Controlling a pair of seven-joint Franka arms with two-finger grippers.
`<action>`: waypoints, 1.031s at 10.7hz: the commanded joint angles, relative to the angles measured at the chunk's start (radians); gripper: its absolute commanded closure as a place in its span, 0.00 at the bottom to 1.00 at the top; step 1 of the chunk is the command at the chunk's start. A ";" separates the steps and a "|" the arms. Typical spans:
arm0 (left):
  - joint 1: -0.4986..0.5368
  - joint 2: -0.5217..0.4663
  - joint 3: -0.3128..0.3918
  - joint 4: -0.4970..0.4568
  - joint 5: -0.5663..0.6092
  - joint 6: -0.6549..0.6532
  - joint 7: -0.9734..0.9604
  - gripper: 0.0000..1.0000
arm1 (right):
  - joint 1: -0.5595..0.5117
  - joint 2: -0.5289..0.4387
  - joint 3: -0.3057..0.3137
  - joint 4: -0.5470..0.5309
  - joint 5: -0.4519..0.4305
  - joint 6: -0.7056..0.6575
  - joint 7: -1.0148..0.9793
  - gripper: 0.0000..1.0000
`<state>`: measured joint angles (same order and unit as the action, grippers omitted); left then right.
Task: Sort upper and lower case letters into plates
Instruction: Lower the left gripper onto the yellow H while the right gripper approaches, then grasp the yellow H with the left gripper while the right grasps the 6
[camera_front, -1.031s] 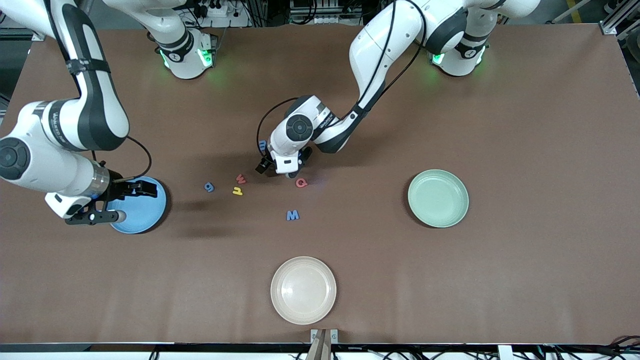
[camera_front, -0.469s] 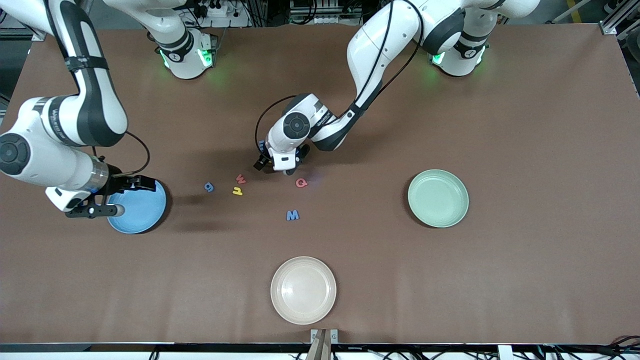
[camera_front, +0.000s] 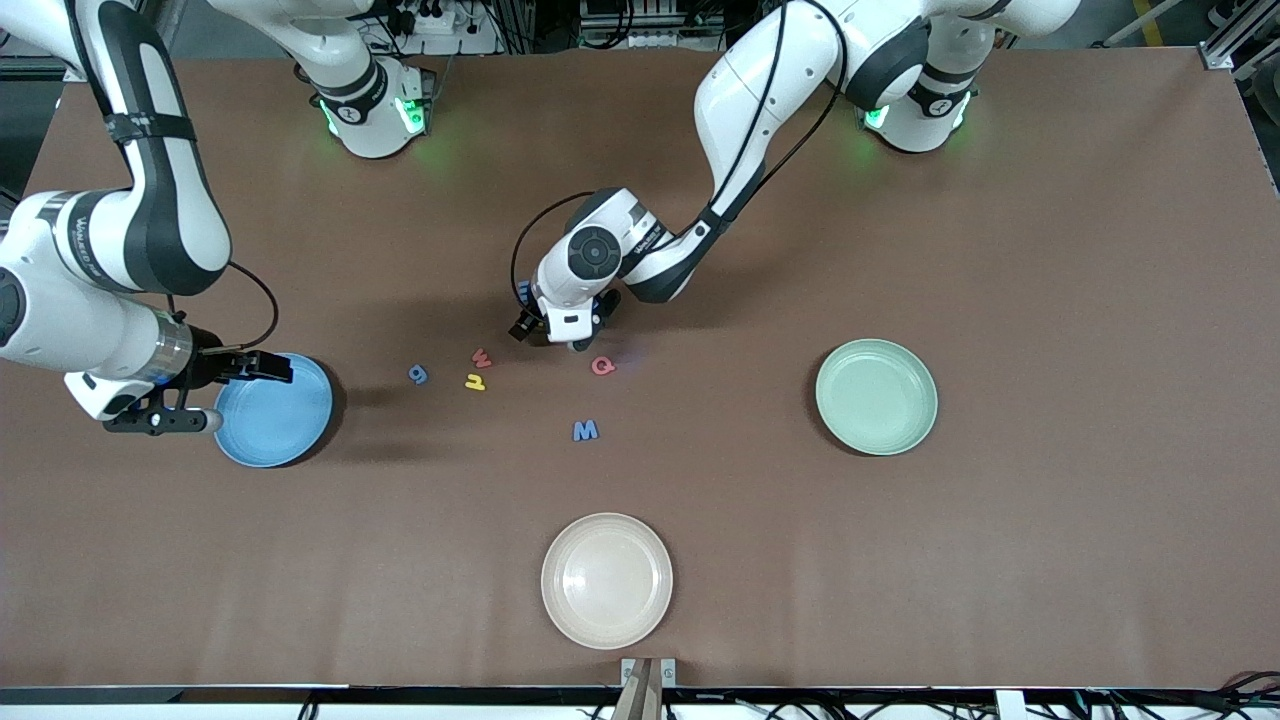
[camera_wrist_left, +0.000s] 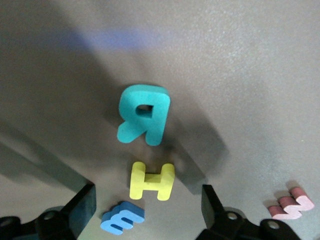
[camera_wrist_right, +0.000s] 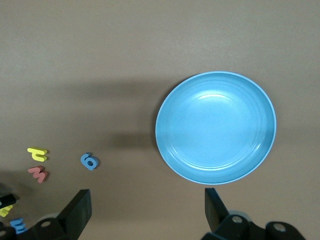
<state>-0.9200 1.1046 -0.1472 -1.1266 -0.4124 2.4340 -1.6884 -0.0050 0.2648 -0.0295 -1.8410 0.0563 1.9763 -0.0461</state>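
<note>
Your right end effector (camera_wrist_right: 146, 202) hangs released and empty over the rim of the blue plate (camera_front: 275, 440), near the worktop edge at the right arm's end; that arm waits. Mid-worktop, your left end effector (camera_wrist_left: 147, 197) is spread, grasping nothing, straddling the yellow H (camera_wrist_left: 152, 181), with the blue m (camera_wrist_left: 122, 220) just beside it. Clench carelessly and both may lift together, mixing cases in one plate.

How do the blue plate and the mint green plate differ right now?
The blue plate is bright blue and lies toward the right arm's end of the table; the mint green plate is pale green and lies toward the left arm's end. The right gripper hangs open over the blue plate's edge, while no gripper is near the mint green plate. Both are round, shallow, similar in size and hold no letters.
</note>
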 joint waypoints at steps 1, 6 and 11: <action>-0.003 0.026 0.009 0.014 -0.022 0.008 0.009 0.30 | 0.006 0.005 0.008 -0.001 -0.053 0.006 0.008 0.00; 0.001 0.021 0.011 0.010 -0.040 -0.006 0.010 0.38 | 0.074 -0.056 0.014 -0.148 -0.058 0.080 0.012 0.00; 0.018 0.012 0.011 0.008 -0.042 -0.055 0.012 0.36 | 0.164 -0.091 0.016 -0.352 -0.055 0.350 0.009 0.00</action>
<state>-0.9112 1.1046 -0.1465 -1.1201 -0.4343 2.4192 -1.6884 0.1271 0.2135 -0.0147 -2.1146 0.0128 2.2490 -0.0463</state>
